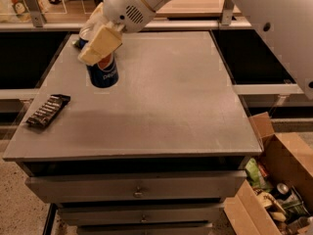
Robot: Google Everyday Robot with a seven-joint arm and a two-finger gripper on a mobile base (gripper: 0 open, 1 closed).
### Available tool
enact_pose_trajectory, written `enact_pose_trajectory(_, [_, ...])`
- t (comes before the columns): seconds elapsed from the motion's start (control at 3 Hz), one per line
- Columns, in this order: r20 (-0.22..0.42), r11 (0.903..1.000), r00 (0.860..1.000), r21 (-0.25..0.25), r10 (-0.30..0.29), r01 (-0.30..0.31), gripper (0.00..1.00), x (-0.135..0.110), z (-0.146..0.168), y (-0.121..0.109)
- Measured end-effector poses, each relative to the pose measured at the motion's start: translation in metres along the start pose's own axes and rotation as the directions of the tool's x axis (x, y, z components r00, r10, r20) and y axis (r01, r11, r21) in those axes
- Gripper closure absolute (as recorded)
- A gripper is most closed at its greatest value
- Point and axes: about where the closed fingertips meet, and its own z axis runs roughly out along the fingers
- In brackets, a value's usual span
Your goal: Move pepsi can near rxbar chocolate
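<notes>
Camera view: looks down at a slant on a grey table, with drawers below its front edge.
Gripper: the gripper hangs over the table's far-left part, under a white arm that comes in from the top. Its cream fingers are clamped about the upper part of the pepsi can — one pad lies across the side facing the camera, the other is mostly hidden behind.
Pepsi can: the pepsi can stands upright in the grip, dark blue, its logo partly showing under the pad. Whether its base touches the tabletop or hangs just above it cannot be told.
Rxbar chocolate: the rxbar chocolate lies flat near the table's left edge (black wrapper, white lettering) and slanted to that edge. It is nearer the camera than the can and apart from it — bare tabletop lies between the two.
Beside the table: an open cardboard box of mixed packages sits on the floor at the lower right.
</notes>
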Motion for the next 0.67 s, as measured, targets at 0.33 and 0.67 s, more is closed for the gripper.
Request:
enact_pose_trajectory(0.33, [0.036,0.9983,0.999,-0.051,0.03,-0.028,1.0,0.002,0.036,0.002])
enact_pose_trajectory(0.67, [0.053,0.9943,0.998,-0.102,0.034,-0.029,1.0,-0.002,0.066,0.005])
